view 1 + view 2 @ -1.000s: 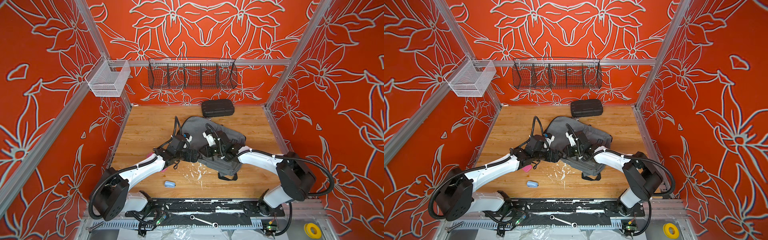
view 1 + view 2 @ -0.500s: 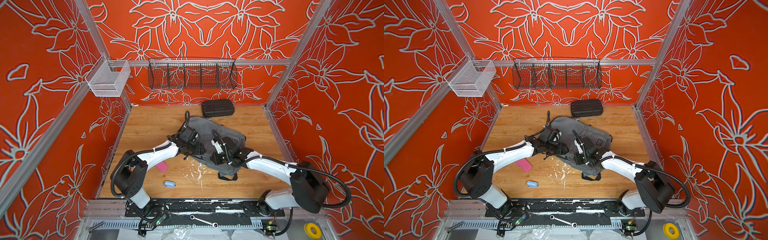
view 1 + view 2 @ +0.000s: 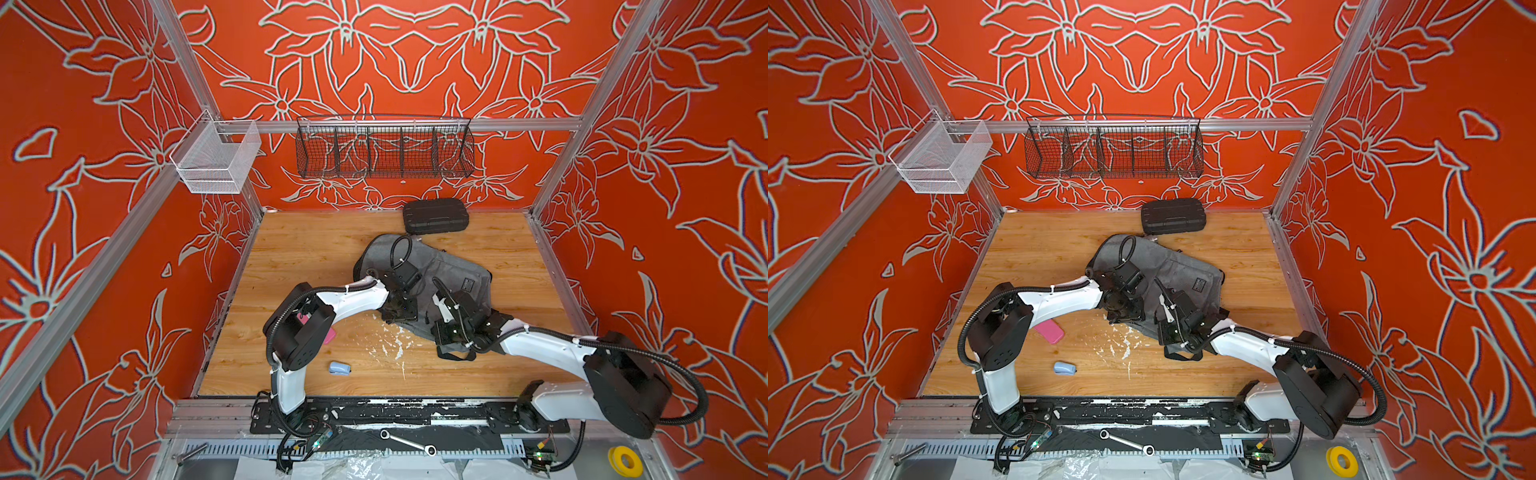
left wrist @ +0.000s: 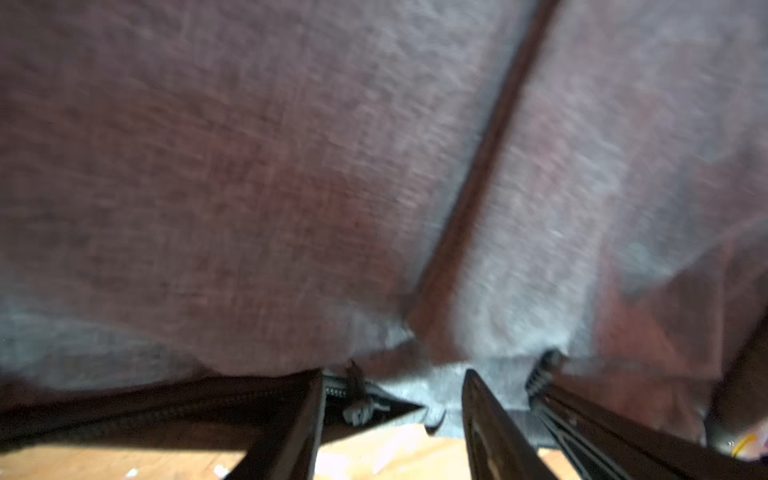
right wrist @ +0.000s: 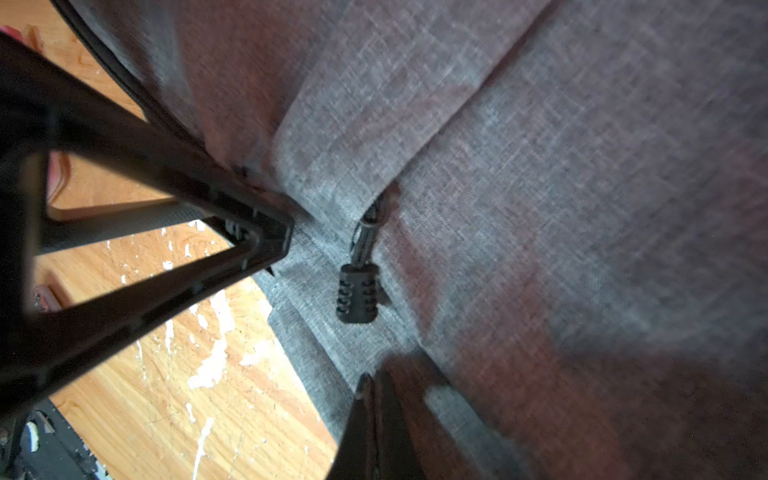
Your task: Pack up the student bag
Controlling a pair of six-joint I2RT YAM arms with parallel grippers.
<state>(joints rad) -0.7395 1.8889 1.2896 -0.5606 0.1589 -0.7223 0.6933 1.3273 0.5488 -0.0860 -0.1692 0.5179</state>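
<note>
The student bag [image 3: 457, 270] [image 3: 1177, 266] is a grey fabric backpack lying flat on the wooden floor, right of the middle in both top views. My left gripper [image 3: 401, 312] [image 4: 392, 374] hangs over the bag's near left edge. Its jaws stand apart around the fabric edge, with a pale zipper pull [image 4: 358, 411] and bare floor showing between them. My right gripper [image 3: 441, 334] [image 5: 370, 378] sits at the bag's near edge with its tips pressed together against the grey fabric. A black ribbed zipper pull [image 5: 357, 297] lies just ahead of it, untouched.
A black ribbed case [image 3: 434, 216] lies by the back wall. A pink item [image 3: 1049, 331] and a small blue object [image 3: 339, 368] lie on the floor at the near left. A black wire basket [image 3: 384, 151] and a white mesh basket [image 3: 216, 160] hang on the walls.
The left arm has swung in from the left onto the bag, its jaws narrowing. The right gripper has slid toward the bag's near edge and closed.
</note>
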